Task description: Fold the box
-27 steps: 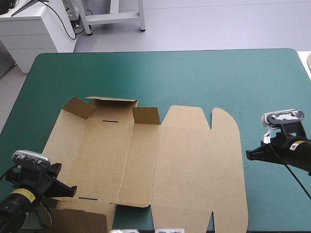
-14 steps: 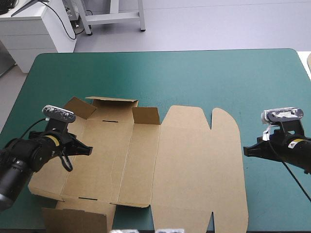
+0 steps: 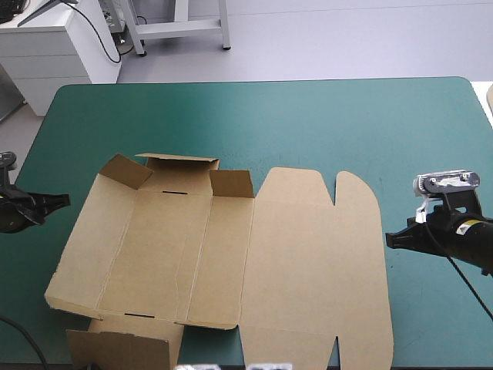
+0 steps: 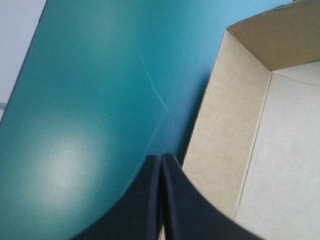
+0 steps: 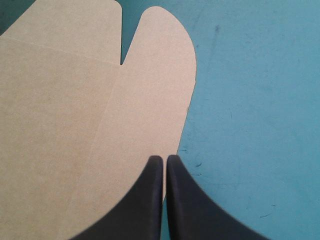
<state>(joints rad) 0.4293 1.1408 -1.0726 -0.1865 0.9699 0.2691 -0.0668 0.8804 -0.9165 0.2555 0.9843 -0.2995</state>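
A flat-cut sheet of brown cardboard, the box (image 3: 231,262), lies on the teal-green surface (image 3: 308,116), reaching from the near edge to about the middle. On the box's near side, a wall panel (image 3: 123,351) lies out flat toward the robot.

Level with the box's middle, the right hand (image 3: 389,240) sits just beside its right edge. The two black fins are pressed together into one point that holds nothing. The point is held well above the board, not touching it. Off the box's left side, the left hand (image 3: 65,200) is likewise clenched and empty, near the raised left wall (image 3: 81,254) but clear of it.

Toward the box's far side, the far wall panel (image 3: 179,171) and its two corner flaps stand partly up. The wide lid panel and its rounded tab (image 3: 358,200) lie flat to the right of the base.

The board looks light and stiff within each panel, and it should hinge easily along the scored creases. It is also likely to slide on the smooth cover when pushed from one side only. A flat edge gives little to pinch. The lifted left wall or the half-raised far panel look like the better places to take hold, with the other hand pinning the base.
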